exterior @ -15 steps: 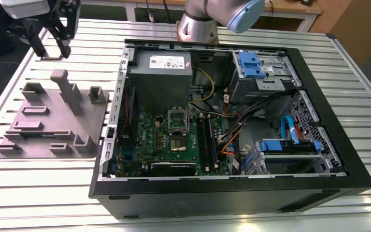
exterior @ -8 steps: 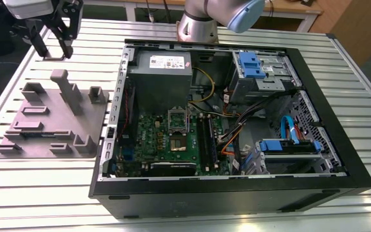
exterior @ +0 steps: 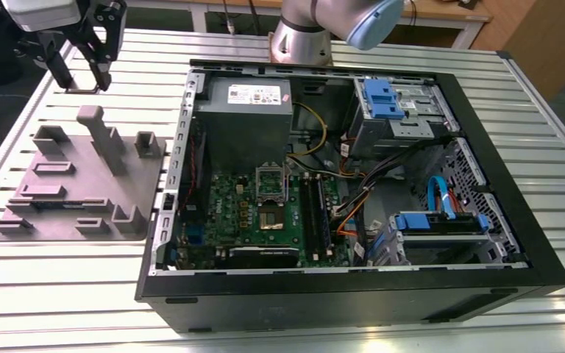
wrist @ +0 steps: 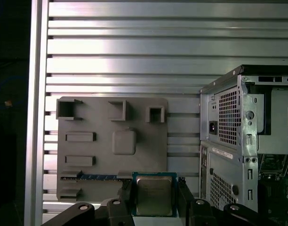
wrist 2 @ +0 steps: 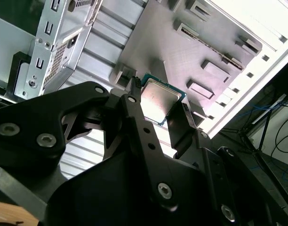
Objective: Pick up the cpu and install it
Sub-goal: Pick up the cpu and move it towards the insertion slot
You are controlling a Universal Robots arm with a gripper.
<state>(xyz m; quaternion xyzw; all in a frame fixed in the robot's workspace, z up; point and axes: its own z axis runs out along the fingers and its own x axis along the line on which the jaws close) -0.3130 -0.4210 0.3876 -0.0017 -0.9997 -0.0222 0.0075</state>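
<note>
End effector: in both wrist views we see the end effector (wrist: 155,200) with its two black fingers closed in on opposite edges of the cpu, only as far apart as the chip is wide.
Cpu: the cpu (wrist: 154,194) sits flat between the fingertips with its silvery metal top facing the cameras and a thin green rim around it. We judge the edge grip keeps its underside free of contact.
Height: in the exterior view the end effector (exterior: 82,77) hangs clear above the worktop. It is at the far end of the grey fixture plate, so we take the chip to be lifted and carried, not resting on anything.
Fixture plate: the grey fixture plate (wrist: 148,155) lies on the worktop just beside the computer case. Its raised blocks and pockets look shaped to present parts for pickup, and a thin blue-green strip (wrist: 94,177), perhaps a memory module, lies in one slot.
Computer case: the open computer case (exterior: 361,298) lies on its side, which turns the green motherboard (exterior: 233,213) upward.
Socket: the CPU socket (exterior: 268,217) looks open, with its metal frame (exterior: 271,180) swung back. It is well apart from the held chip, so installation is not yet done.
Worktop: the slatted aluminium worktop (exterior: 67,294) carries both plate and case.
</note>
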